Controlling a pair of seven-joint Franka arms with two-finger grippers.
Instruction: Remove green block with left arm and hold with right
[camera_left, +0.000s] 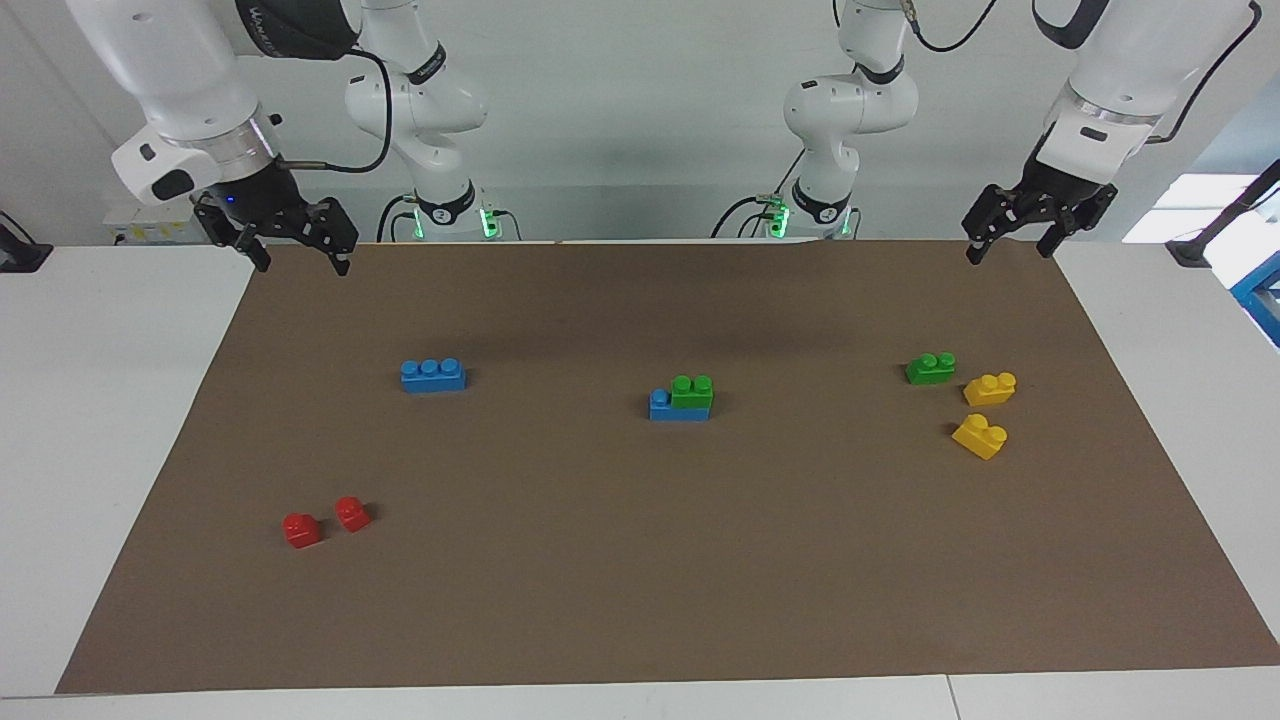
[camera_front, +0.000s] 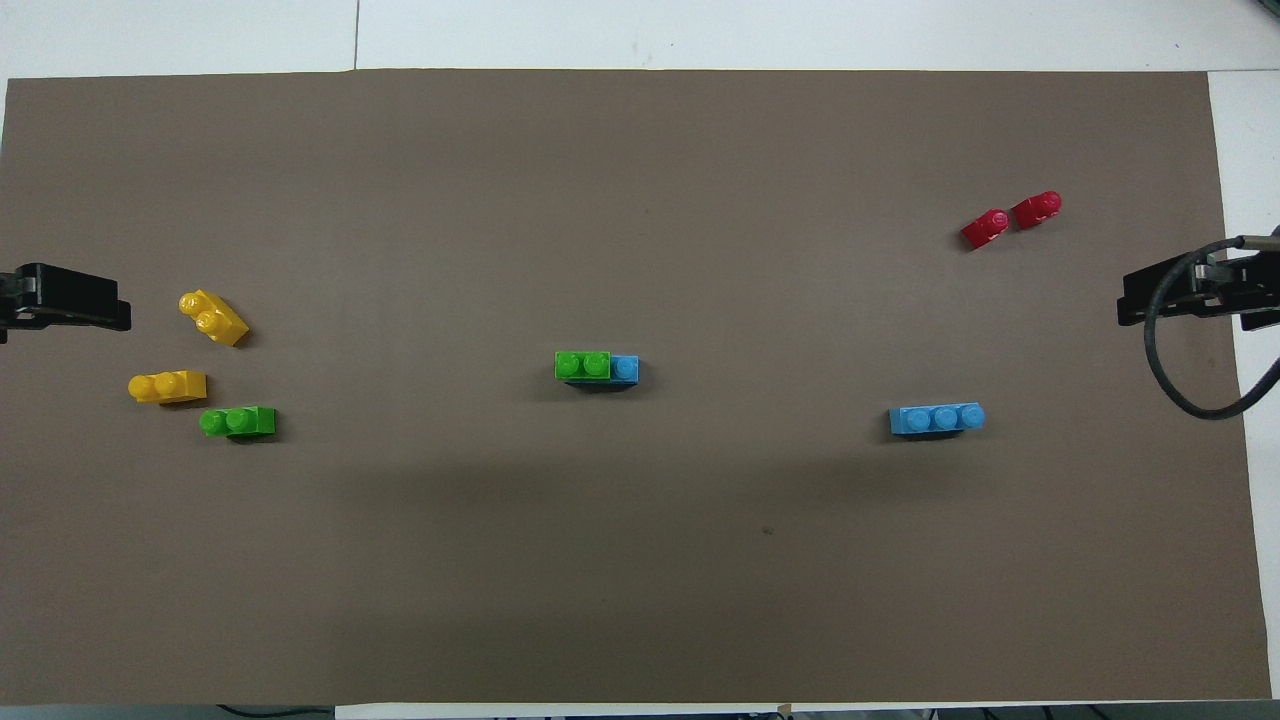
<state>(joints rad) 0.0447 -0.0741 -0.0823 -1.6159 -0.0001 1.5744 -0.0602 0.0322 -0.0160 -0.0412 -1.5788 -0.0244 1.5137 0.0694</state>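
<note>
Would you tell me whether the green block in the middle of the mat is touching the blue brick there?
Touching. The facing view shows the green block seated directly on top of the blue brick, no gap between them; the overhead view agrees, with one blue stud left uncovered.

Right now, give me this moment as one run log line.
phase: not started | green block stacked on blue brick mid-mat | left gripper open, waiting | right gripper open, waiting
</note>
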